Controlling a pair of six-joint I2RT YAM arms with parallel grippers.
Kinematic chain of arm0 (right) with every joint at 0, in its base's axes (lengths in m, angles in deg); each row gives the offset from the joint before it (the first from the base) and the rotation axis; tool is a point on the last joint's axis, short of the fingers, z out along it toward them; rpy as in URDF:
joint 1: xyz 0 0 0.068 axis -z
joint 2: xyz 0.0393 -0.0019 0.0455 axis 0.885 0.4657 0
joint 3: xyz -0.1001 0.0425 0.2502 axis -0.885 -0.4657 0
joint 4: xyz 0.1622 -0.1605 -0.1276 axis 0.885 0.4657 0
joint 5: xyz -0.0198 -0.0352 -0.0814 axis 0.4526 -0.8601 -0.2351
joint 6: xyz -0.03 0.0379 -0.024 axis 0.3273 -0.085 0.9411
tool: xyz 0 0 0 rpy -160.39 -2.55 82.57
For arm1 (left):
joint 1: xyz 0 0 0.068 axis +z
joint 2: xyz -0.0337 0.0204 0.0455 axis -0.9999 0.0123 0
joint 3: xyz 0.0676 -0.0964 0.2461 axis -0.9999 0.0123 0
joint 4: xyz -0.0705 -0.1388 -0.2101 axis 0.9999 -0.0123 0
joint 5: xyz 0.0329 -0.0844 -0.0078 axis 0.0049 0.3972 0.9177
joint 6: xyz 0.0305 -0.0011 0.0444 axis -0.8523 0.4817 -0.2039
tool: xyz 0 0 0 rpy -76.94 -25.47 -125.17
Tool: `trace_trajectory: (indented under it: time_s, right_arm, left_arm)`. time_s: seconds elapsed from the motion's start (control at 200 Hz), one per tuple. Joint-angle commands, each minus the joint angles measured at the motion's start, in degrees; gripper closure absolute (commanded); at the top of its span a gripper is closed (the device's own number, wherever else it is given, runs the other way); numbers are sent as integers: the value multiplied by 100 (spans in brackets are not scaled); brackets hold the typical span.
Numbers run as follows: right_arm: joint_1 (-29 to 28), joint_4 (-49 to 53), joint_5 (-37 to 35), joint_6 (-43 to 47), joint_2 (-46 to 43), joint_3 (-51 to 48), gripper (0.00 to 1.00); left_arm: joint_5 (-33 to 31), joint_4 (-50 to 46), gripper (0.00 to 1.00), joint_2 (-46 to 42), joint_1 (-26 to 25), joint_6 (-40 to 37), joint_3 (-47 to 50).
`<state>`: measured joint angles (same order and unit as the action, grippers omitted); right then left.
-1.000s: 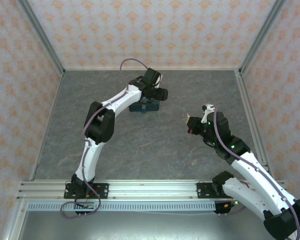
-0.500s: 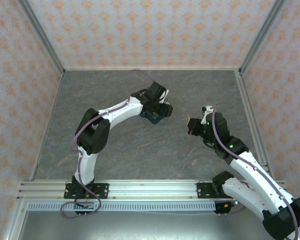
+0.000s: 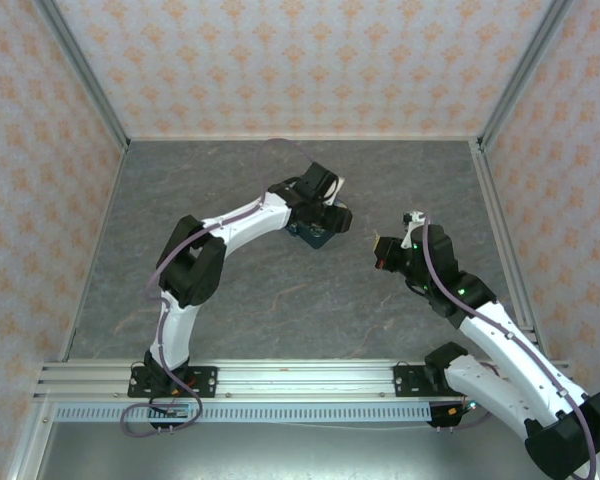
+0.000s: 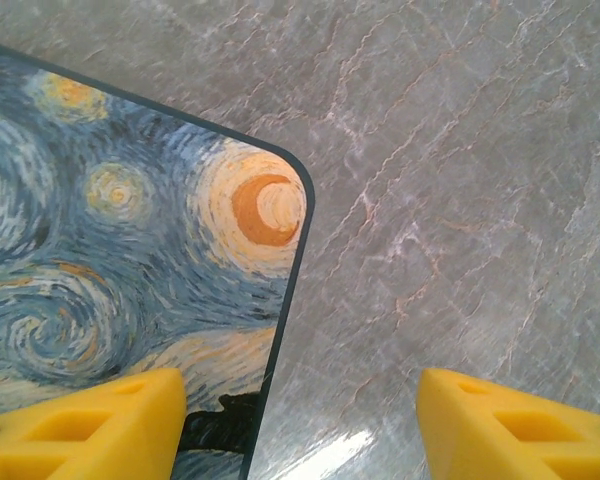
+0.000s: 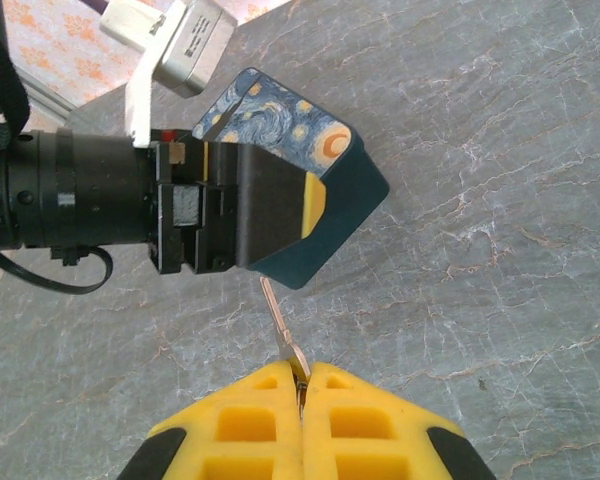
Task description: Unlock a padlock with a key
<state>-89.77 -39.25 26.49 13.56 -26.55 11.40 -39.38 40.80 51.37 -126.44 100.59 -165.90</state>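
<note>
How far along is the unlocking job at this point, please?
Done: the right pincer is shut on the key. In hand: the key points at the tin by the left pincer. Left: getting it into the padlock and turning it.

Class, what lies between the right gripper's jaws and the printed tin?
A thin metal key, pinched in the right gripper, points toward the tin; right wrist view.
</note>
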Motion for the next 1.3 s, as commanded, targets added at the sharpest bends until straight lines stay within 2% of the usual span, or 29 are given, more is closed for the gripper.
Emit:
trace_trajectory:
  time_s: [0.0,0.245,0.48,0.621,0.911,1.116,1.296]
  right_arm:
    - [45,93,13,-21,-89,-33,100]
    - [41,90,-6,-6,-89,-101,100]
    - [55,-261,224,-60,34,-291,100]
    - [54,-761,705,-162,419,-361,100]
    - [55,-1856,1517,-321,1951,100,100]
    - [55,-2204,1756,-333,3313,894,100]
    - [52,-2276,1648,-280,4290,1536,100]
  left_arm:
    - [119,-67,37,311,-47,51,-400]
    - [240,-210,36,576,-45,-31,-1114]
    - [54,-151,33,-246,43,-287,-964]
    - [-58,304,33,-1221,267,-301,-28]
    - [197,1735,30,-3138,1073,-7,2951]
    - [754,2708,30,-3281,1433,257,4201]
    - [991,3472,30,-2918,1565,463,4596]
